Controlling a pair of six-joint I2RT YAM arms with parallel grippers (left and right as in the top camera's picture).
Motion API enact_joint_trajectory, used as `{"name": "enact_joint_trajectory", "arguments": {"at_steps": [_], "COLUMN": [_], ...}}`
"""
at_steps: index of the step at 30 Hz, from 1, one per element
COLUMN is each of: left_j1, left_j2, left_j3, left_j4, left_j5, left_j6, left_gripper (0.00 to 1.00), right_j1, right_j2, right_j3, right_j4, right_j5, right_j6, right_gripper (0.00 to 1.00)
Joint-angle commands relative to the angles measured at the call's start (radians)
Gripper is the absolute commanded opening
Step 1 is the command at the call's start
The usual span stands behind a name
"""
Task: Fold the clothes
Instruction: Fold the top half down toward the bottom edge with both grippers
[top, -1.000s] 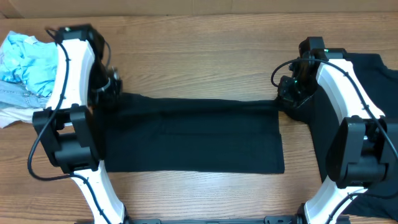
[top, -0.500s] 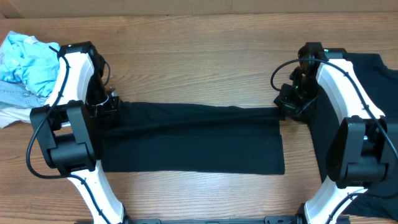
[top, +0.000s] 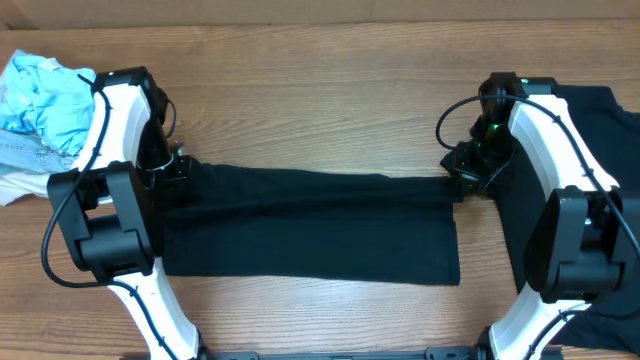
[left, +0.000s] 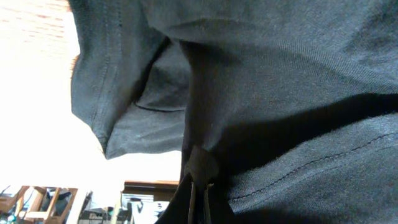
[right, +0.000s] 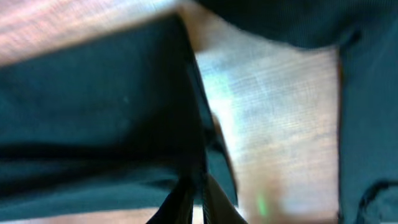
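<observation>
A black T-shirt (top: 310, 225) lies folded into a long band across the wooden table. My left gripper (top: 172, 170) is shut on its far left corner, and the left wrist view shows the fingers (left: 199, 186) pinching black fabric (left: 280, 93). My right gripper (top: 462, 172) is shut on the far right corner; the right wrist view, blurred, shows the fingers (right: 198, 193) closed on the dark cloth (right: 93, 112). The held far edge is stretched between both grippers. A second black T-shirt (top: 600, 150) lies at the right under the right arm.
A heap of light blue and white clothes (top: 35, 100) lies at the far left edge. Bare wooden table (top: 320, 90) runs behind the shirt. The arm bases stand at the front left and front right.
Both grippers have drawn the shirt's far edge toward the front. The folded band is now narrower front to back. The right gripper has shifted toward the front.
</observation>
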Motion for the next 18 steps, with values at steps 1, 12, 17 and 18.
{"name": "enact_joint_trajectory", "arguments": {"at_steps": [1,12,17,18], "left_j1": [0.014,0.013,0.010,0.010], "left_j2": [-0.045,-0.045,-0.045,-0.045], "left_j3": [-0.003,-0.003,-0.003,-0.003], "left_j4": [-0.013,-0.026,-0.025,-0.023], "left_j5": [-0.023,-0.018,-0.012,-0.012], "left_j6": [-0.010,-0.018,-0.017,-0.017], "left_gripper": [0.04,0.04,0.05,0.05], "right_j1": [-0.003,-0.003,0.010,0.014], "right_j2": [-0.035,-0.033,-0.030,-0.030], "right_j3": [-0.023,-0.023,-0.055,-0.080], "right_j4": [-0.037,-0.016,0.011,0.036], "right_j5": [0.028,0.027,0.016,0.012], "right_j6": [0.008,0.030,0.027,0.027], "right_gripper": [0.09,0.08,0.29,0.36]}}
